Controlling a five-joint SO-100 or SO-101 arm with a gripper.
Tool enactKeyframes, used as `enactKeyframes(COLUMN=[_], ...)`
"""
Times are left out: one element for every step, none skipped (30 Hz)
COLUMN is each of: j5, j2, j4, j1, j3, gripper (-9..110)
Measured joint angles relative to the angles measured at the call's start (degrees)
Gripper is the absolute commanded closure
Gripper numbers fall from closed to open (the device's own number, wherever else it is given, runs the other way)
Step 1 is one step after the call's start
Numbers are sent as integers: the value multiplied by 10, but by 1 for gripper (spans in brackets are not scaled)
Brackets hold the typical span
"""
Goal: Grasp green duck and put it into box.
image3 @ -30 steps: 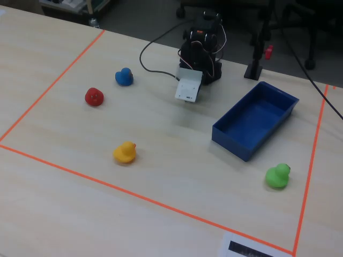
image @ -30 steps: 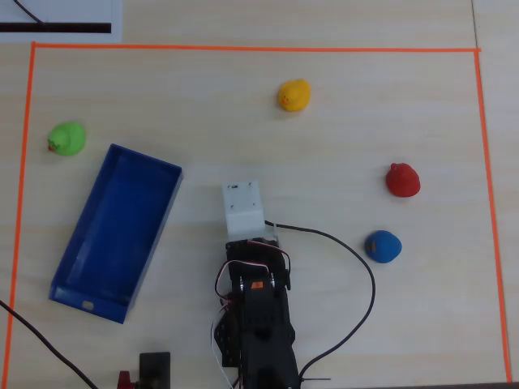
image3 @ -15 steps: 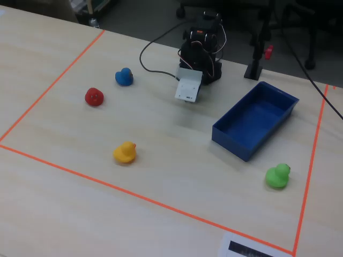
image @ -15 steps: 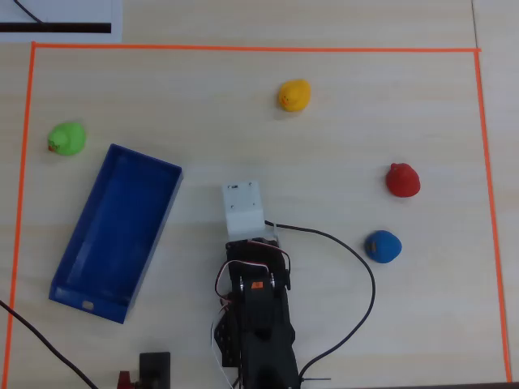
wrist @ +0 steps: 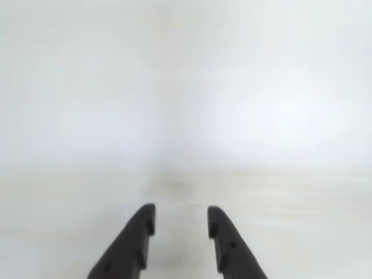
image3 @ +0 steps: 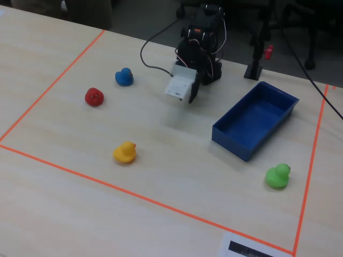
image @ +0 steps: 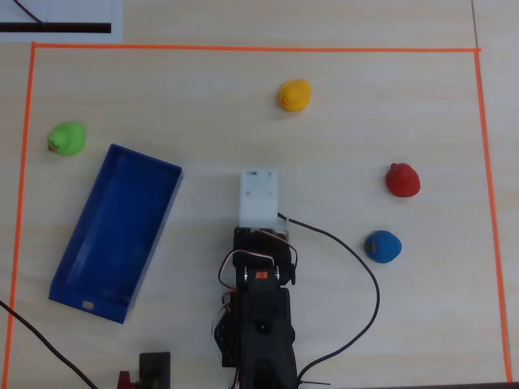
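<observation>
The green duck (image: pixel 66 138) sits on the table near the left tape line in the overhead view, just beyond the far end of the box (image: pixel 117 219). In the fixed view the green duck (image3: pixel 278 176) is at the lower right, in front of the dark-blue box (image3: pixel 254 120), which is empty. My gripper (wrist: pixel 181 210) is open in the wrist view, with only blurred pale table between its dark fingers. The white wrist housing (image: pixel 259 194) hovers to the right of the box, far from the duck.
A yellow duck (image: pixel 293 95), a red duck (image: pixel 402 180) and a blue duck (image: pixel 382 245) lie on the right half. Orange tape (image: pixel 243 49) frames the work area. A black cable (image: pixel 357 259) loops beside the arm base. A black stand (image3: pixel 254 67) rises behind the box.
The arm's white head has swung a little to the right in the overhead view and risen off the table. The ducks and the box have not moved.
</observation>
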Motion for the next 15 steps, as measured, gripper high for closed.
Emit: enactKeyframes(j5=[11, 15, 18, 23, 32, 44, 58, 75, 90, 108, 125, 142, 156, 170, 178], j2=[-51, -104, -159, -204, -250, -301, -352, -406, -452, -500, -550, -598, -645, -693, -736], j4=[-10, -11, -11, -11, -4, 9, 26, 49, 70, 94, 119, 144, 171, 197, 221], j1=[7, 11, 12, 12, 11, 9, 1, -13, -27, -47, -69, -93, -119, -145, -171], j3=[-48, -98, -157, -210, -268, -331, -397, -469, -528, -593, -663, -728, -795, -861, -920], gripper=[84, 82, 81, 80, 78, 78, 78, 77, 77, 77, 77, 77, 76, 76, 76])
